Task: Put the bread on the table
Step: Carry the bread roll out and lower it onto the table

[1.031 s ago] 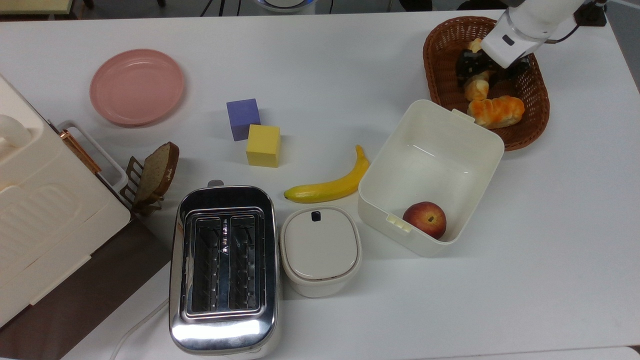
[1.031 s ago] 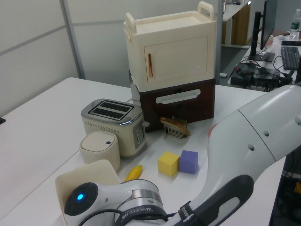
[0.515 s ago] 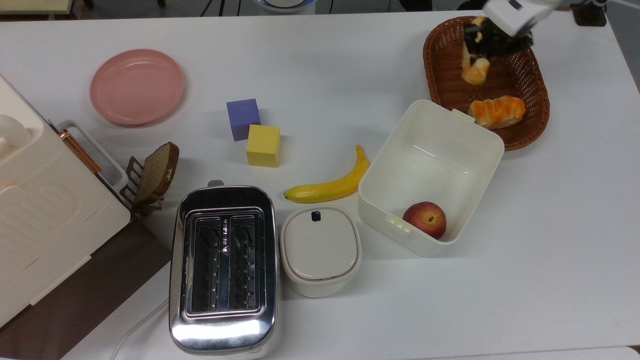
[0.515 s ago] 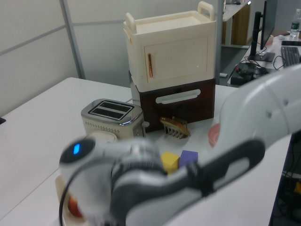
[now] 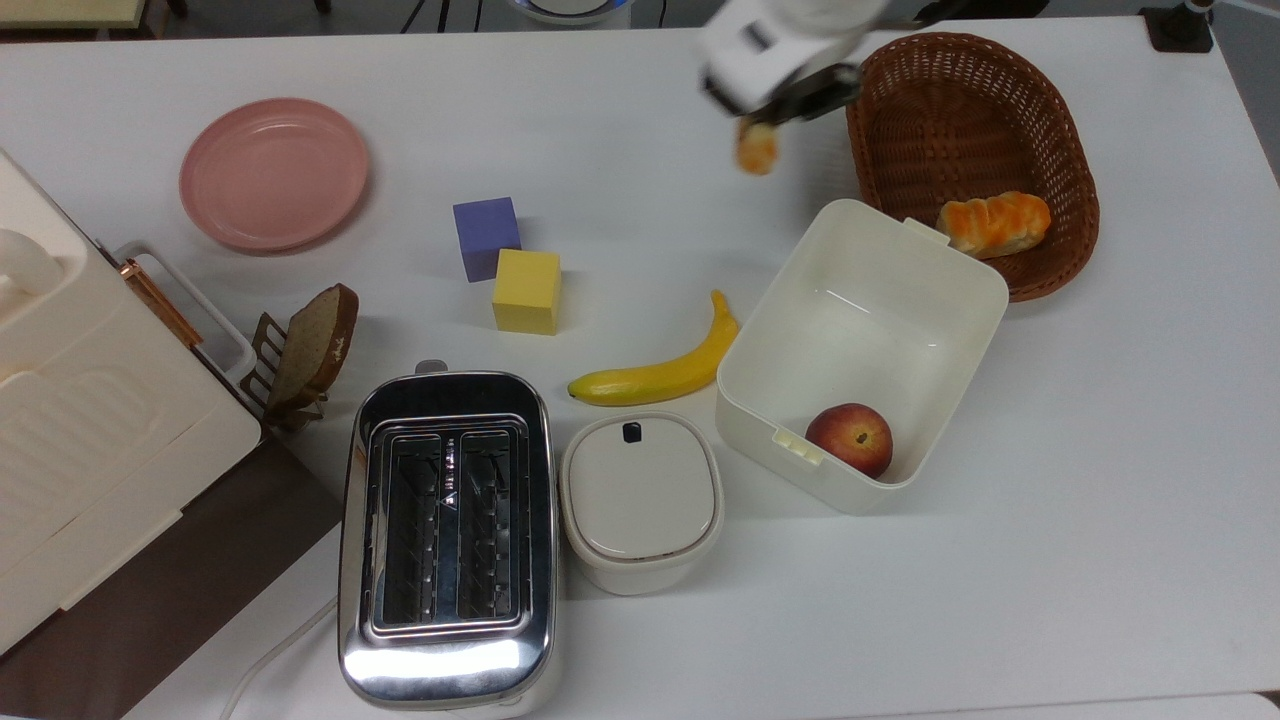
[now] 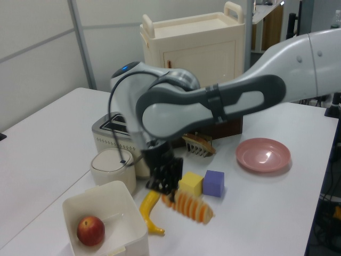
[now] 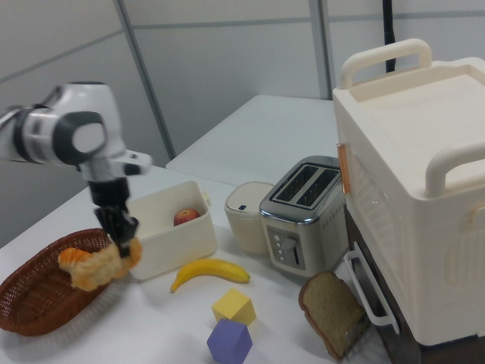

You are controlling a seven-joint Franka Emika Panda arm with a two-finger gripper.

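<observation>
Above the white table (image 5: pixel 640 110), at the top view's upper centre, the gripper (image 5: pixel 775 108) grasps the bread (image 6: pixel 189 205), beside the basket (image 5: pixel 1040 110).

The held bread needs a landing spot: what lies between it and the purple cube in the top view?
In the top view, only bare table lies between the bread and the purple cube.
</observation>
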